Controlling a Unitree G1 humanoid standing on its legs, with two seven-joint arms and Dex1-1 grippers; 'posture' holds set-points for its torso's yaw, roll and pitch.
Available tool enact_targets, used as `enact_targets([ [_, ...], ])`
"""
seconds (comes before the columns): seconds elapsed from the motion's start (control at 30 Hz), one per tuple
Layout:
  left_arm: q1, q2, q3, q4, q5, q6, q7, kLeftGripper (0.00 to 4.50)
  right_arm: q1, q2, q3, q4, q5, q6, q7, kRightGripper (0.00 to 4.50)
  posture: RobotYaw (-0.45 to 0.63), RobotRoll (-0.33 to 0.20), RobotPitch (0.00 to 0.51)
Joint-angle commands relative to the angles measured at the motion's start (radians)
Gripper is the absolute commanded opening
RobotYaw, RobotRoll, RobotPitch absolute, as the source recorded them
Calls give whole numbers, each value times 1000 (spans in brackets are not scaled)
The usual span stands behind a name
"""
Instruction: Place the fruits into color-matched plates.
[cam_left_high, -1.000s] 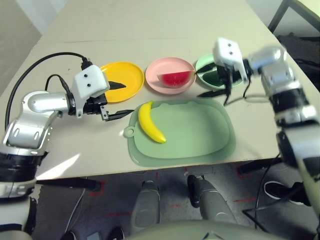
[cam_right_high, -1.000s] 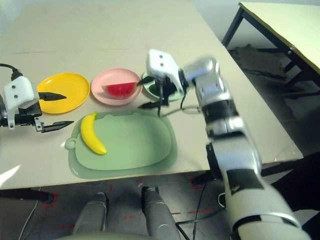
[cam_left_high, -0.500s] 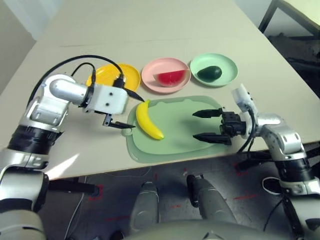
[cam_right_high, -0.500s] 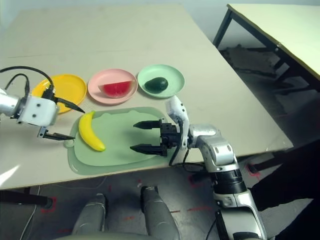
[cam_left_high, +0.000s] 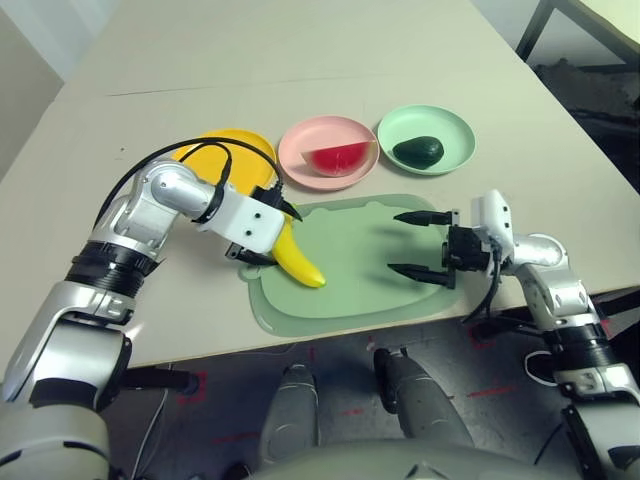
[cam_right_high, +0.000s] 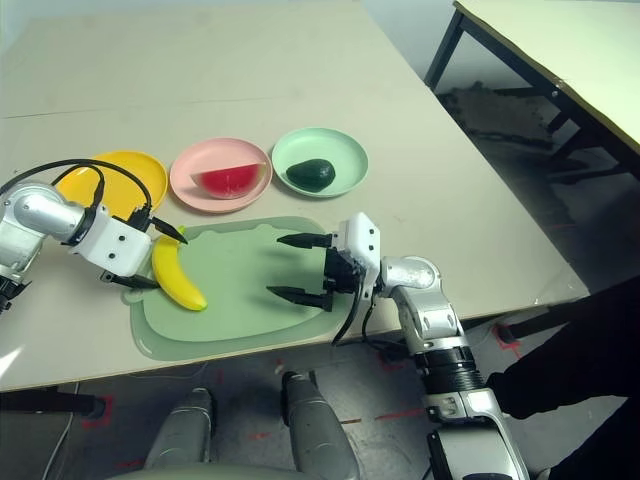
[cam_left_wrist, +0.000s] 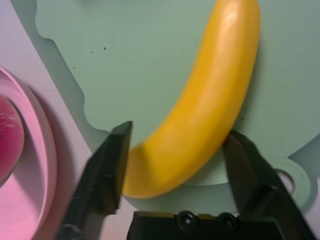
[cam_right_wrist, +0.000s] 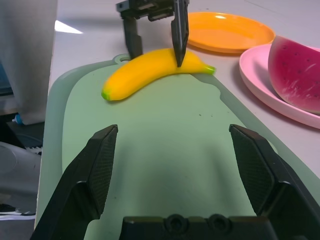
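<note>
- Left claw (cam_left_wrist: 175, 165) has moved from beside the yellow plate (cam_left_high: 215, 150) to straddle the banana (cam_left_high: 292, 255), fingers narrowed.
- Right claw (cam_left_high: 418, 243) has withdrawn from the green plate (cam_left_high: 455, 130) to over the mat (cam_left_high: 350, 290).

banana (cam_left_high: 295, 258) on mat's (cam_left_high: 360, 290) left

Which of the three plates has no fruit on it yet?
The yellow plate. The pink plate holds the watermelon wedge and the mint green plate holds the avocado, while the banana lies on the green mat.
</note>
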Motion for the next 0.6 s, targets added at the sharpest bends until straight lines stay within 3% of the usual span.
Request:
enact_targets([
  [0.03,15,18,-13,12,10,6,-16,2252,23,-13,34,0,-20,-22,9,4500,-53,0,191],
  [0.1,20,31,-5,6,-4,13,-28,1639,24,-28,44,12,-28,-42,24,4500,-51,0,190],
  [0.13,22,41,1,-6,-16,21,-37,1553,22,-33,43,18,-24,-46,29,4500,-54,0,191],
  [0.33,9,102,107,-165,-161,227,-57,1553,12,-22,16,24,35,-25,11,4500,-40,0,192],
  [0.6,-37,216,232,-136,-146,306,23,1553,52,26,-27,-30,95,36,-93,4500,-8,0,200],
])
